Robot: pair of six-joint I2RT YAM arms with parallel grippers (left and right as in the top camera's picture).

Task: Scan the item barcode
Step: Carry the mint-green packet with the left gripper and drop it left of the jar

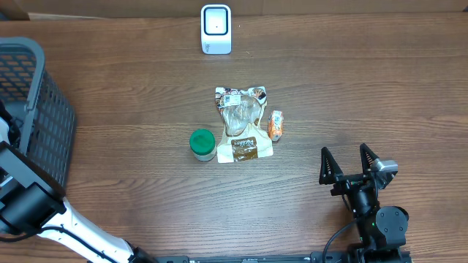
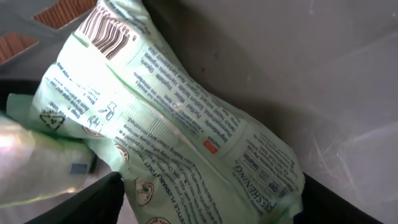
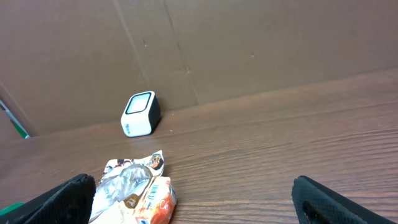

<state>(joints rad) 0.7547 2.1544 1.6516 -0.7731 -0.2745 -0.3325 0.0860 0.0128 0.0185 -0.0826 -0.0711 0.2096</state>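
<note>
A dark brown wood-grain desk [image 1: 131, 88] filled the overhead view, its grain running from 9 to 3 o'clock. Along its 12 o'clock edge stood a plain brown cardboard wall [image 3: 249, 43], marked with faint upright creases. The light was soft and even, leaving a dull sheen on the desk and only faint shadows.

The right arm [image 1: 376, 219] points forward, the right tool [image 1: 344, 149] spread fully wide. The left arm [image 1: 29, 206] bends away leftward, the left tool [image 2: 208, 190] standing with fingers well parted.
</note>
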